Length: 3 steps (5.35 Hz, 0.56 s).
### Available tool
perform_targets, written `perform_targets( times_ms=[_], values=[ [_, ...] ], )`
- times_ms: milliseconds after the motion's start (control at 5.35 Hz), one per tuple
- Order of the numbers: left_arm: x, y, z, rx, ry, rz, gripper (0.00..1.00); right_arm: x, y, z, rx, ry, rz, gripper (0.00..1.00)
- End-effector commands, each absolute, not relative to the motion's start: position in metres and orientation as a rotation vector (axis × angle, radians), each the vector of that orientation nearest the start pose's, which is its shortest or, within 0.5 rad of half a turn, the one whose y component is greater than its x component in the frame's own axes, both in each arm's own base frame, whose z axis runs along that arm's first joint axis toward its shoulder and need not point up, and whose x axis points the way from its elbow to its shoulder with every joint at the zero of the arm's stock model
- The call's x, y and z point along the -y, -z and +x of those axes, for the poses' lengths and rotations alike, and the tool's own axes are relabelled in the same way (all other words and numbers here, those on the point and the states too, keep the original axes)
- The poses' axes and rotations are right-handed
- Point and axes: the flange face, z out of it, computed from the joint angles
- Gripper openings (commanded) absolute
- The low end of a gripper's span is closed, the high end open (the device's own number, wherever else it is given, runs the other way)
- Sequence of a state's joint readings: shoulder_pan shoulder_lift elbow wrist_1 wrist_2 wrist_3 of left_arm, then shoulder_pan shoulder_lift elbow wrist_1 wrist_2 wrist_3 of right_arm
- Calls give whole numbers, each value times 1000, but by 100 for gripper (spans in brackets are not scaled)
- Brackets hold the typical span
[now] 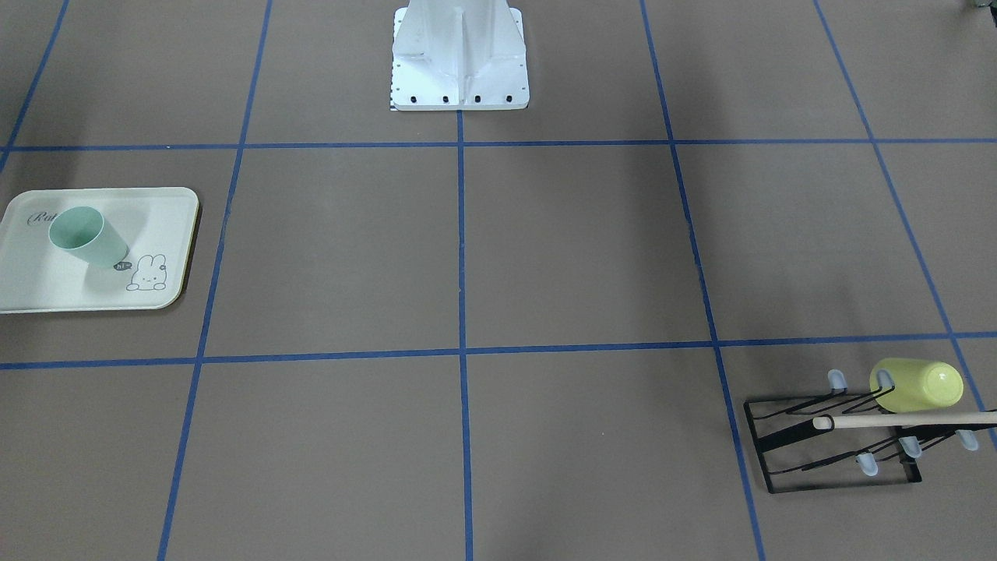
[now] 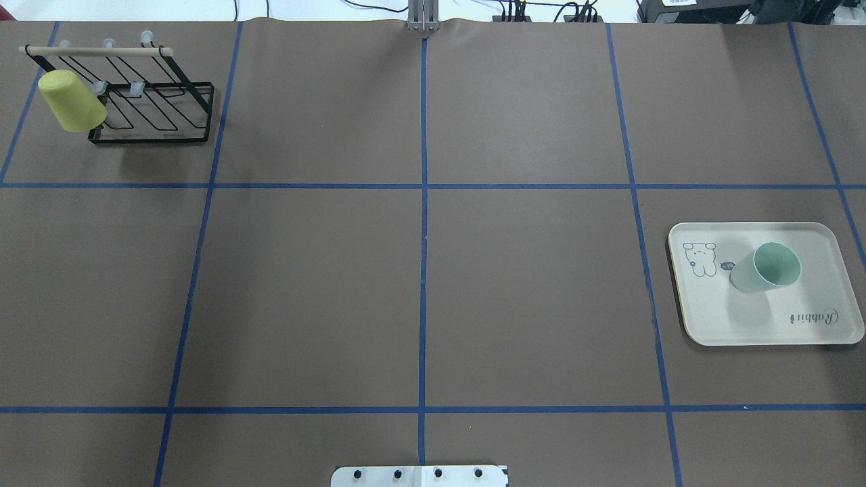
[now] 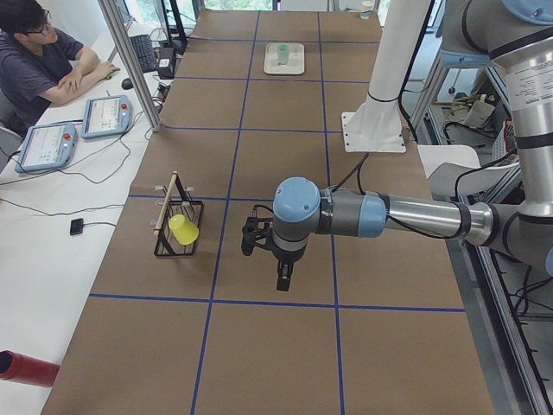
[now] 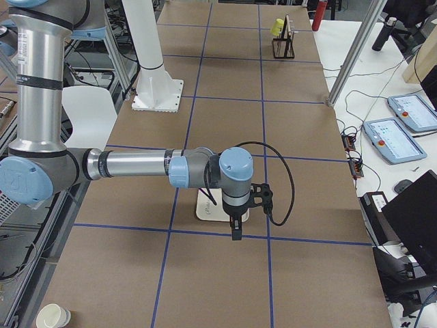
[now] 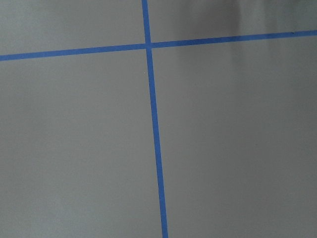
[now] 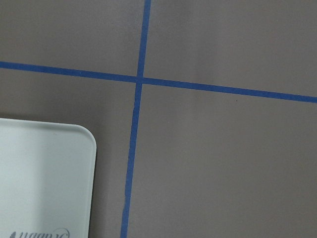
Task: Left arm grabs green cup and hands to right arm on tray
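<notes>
The green cup (image 1: 86,238) stands upright, mouth up, on the cream tray (image 1: 47,288) at the table's right end; both also show in the overhead view, cup (image 2: 768,267) and tray (image 2: 744,321). Neither gripper touches it. The left gripper (image 3: 283,275) shows only in the exterior left view, hanging above bare table near the rack; I cannot tell if it is open. The right gripper (image 4: 236,229) shows only in the exterior right view, above the tray's (image 4: 207,208) near edge; I cannot tell its state. The right wrist view shows a tray corner (image 6: 44,173).
A yellow-green cup (image 2: 71,101) hangs mouth down on a black wire rack (image 2: 155,115) with a wooden bar at the table's far left. The white robot base (image 1: 459,58) stands at the middle. An operator (image 3: 43,52) sits at a side desk.
</notes>
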State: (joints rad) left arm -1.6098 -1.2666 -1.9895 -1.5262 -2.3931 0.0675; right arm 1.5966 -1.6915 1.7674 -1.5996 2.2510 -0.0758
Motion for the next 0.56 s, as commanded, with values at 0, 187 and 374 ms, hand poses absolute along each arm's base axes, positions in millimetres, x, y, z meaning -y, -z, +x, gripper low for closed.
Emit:
perform_targets(
  times_ms=[0, 187, 374],
  values=[
    [359, -587, -74, -818, -52, 100, 100, 445, -623, 79, 678, 71, 86, 100],
    [359, -586, -74, -819, -53, 103, 100, 448, -620, 79, 678, 70, 90, 100],
    [358, -587, -75, -818, -51, 102, 100, 455, -607, 75, 681, 16, 102, 100]
  ],
)
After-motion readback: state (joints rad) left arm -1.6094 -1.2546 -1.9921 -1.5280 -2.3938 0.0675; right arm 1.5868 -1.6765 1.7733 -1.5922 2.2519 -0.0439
